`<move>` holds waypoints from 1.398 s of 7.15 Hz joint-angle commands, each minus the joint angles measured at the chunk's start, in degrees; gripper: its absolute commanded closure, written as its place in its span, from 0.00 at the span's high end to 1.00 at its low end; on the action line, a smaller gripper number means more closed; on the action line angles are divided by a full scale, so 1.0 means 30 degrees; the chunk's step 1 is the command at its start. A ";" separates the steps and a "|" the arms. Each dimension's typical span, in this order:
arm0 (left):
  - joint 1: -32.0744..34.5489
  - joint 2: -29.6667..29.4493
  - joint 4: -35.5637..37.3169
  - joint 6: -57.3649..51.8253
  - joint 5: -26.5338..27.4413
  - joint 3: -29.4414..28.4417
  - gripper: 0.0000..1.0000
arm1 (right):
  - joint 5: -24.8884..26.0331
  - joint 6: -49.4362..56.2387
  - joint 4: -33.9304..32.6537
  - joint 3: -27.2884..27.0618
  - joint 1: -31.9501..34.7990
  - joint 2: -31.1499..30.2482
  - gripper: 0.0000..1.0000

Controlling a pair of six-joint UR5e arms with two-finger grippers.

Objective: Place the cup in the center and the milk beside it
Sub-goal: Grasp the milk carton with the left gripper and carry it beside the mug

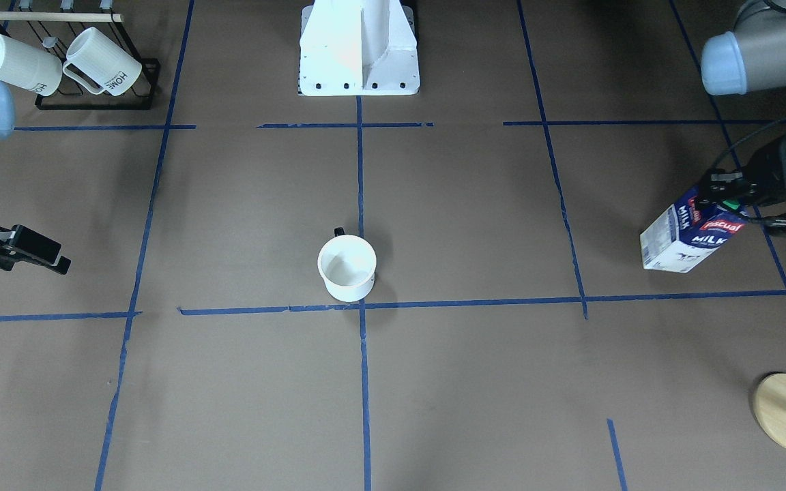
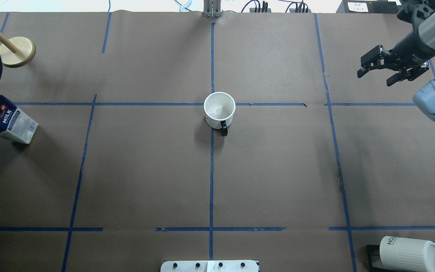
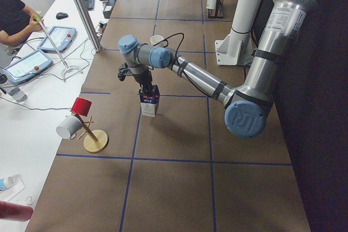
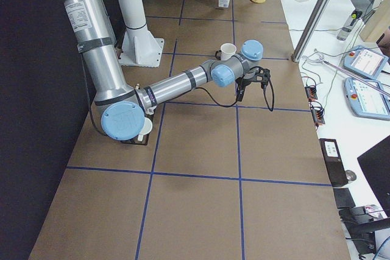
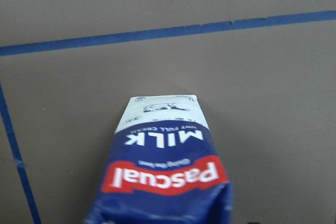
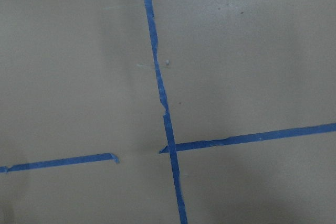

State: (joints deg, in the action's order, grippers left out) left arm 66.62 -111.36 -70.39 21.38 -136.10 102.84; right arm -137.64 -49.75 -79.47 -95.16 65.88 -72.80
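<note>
On the brown counter [image 2: 145,170] the cup [image 2: 219,109] stands at the center [image 1: 361,305]; the left tool [image 1: 726,199], pinching the milk [image 1: 690,235], must next carry it beside the cup, while the right tool [image 2: 381,70] hangs spread.

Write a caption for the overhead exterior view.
White cup centred on the taped table; Pascual milk carton tilted at left edge.

Robotics laboratory, brown table [image 2: 145,170] gridded with blue tape [image 2: 211,181], teach pendants [image 3: 56,37] on a white bench [image 3: 38,118], upper left of the left-side view, operator [image 3: 12,12] beside.
</note>
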 commanded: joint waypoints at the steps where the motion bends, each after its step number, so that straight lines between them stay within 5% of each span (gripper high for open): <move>1: -0.4136 -0.5366 0.0759 0.5274 0.0043 -0.0494 0.00 | 0.0029 0.0030 0.0004 -0.0008 0.0013 -0.0021 1.00; 3: -0.6957 -0.9911 -0.0461 0.7275 0.1526 -0.4758 0.00 | 0.0088 0.0059 0.0120 -0.0037 0.0013 -0.0342 1.00; 5: -0.7673 -1.0368 -0.5492 0.9215 0.2036 -0.7870 0.00 | 0.0088 0.0030 0.0121 -0.0067 0.0013 -0.0488 1.00; 8: -0.7908 -1.1744 -0.5774 1.0388 0.2096 -0.9201 0.07 | 0.0088 0.0001 0.0150 -0.0184 -0.0016 -0.0460 1.00; 9: -0.7908 -1.1804 -0.5775 1.0741 0.2095 -0.9201 0.38 | 0.0059 -0.0028 0.0151 -0.0213 -0.0016 -0.0431 1.00; 10: -0.7908 -1.1775 -0.5775 1.0773 0.2240 -0.9027 0.99 | 0.0088 -0.0029 0.0122 -0.0242 -0.0016 -0.0431 1.00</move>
State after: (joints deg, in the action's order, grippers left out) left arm 42.91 -146.57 -87.67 53.07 -129.70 75.46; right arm -137.41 -49.79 -79.04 -95.79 65.84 -74.13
